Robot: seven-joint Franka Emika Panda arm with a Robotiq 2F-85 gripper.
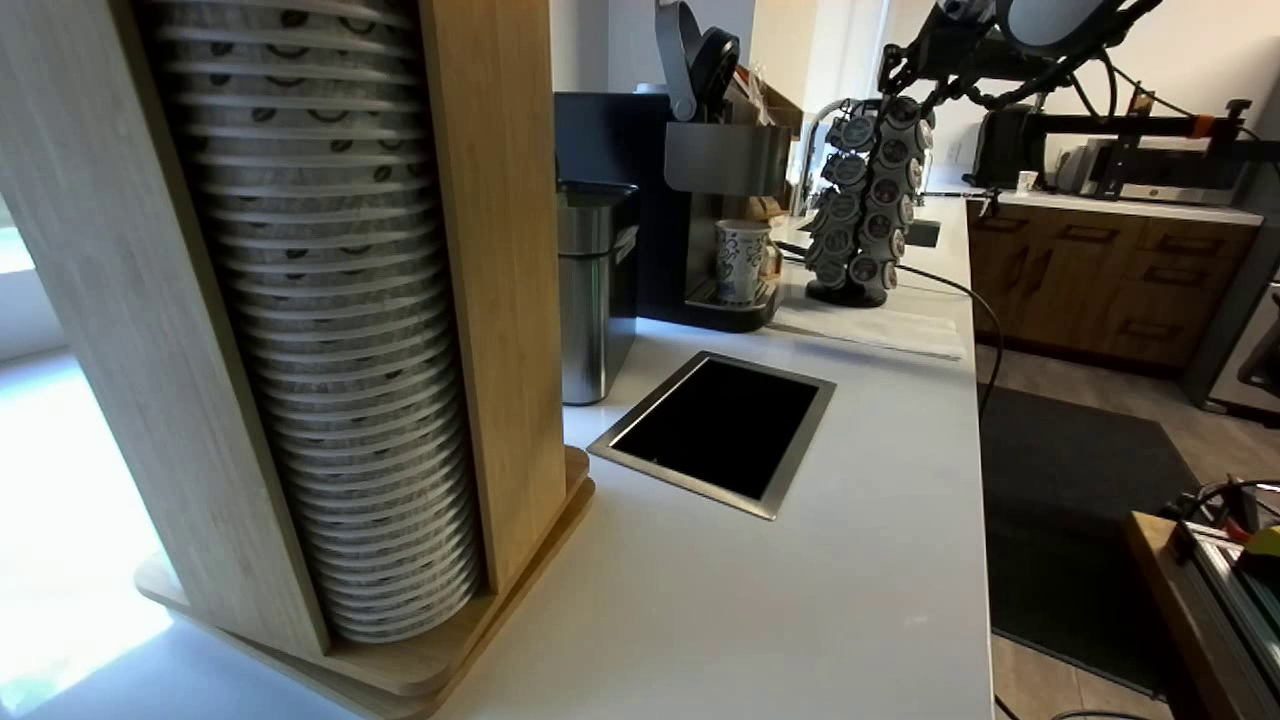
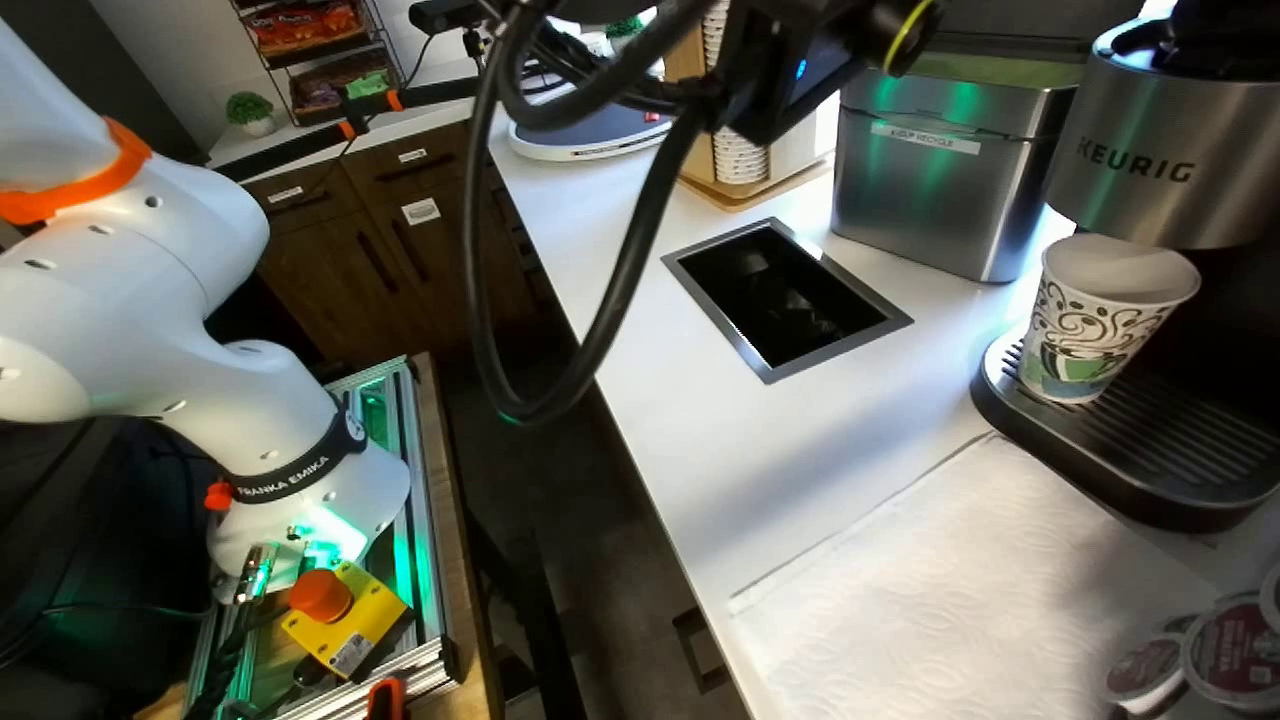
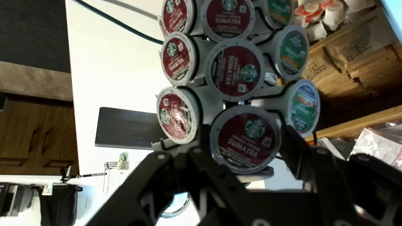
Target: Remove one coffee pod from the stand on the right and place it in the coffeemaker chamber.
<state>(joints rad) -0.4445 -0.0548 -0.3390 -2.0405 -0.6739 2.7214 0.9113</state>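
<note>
One coffee pod (image 3: 245, 141) with a dark red Sumatra lid lies between the jaws of the gripper (image 3: 246, 129) in the wrist view. Those jaws stand to either side of it; whether they are clamped on it cannot be told. The pod is at the end of a column on the stand (image 1: 848, 294), next to red-lidded pods (image 3: 234, 72) and, along one side, green-lidded pods (image 3: 293, 51). In an exterior view the stand rises upright beside the coffeemaker (image 1: 730, 160), nearer the front edge of the white counter (image 1: 850, 600), and the arm (image 1: 990, 60) reaches over its top. The coffeemaker, marked KEURIG, has its handle (image 1: 676, 70) raised, and a patterned paper cup (image 2: 1095, 310) stands on its drip tray (image 2: 1150, 440). A paper towel (image 2: 950, 580) reaches from near the machine almost to the front edge. Farther along that edge, set back a little, a metal frame (image 1: 797, 447) surrounds a dark opening. A labelled steel bin (image 2: 900, 200) stands beside the coffeemaker, farther from the front edge than the frame. Beyond the bin, a wooden holder (image 1: 510, 300) carries stacked white cups (image 1: 340, 330). The arm's white base (image 2: 310, 490) stands off the counter, across from its front edge.
</note>
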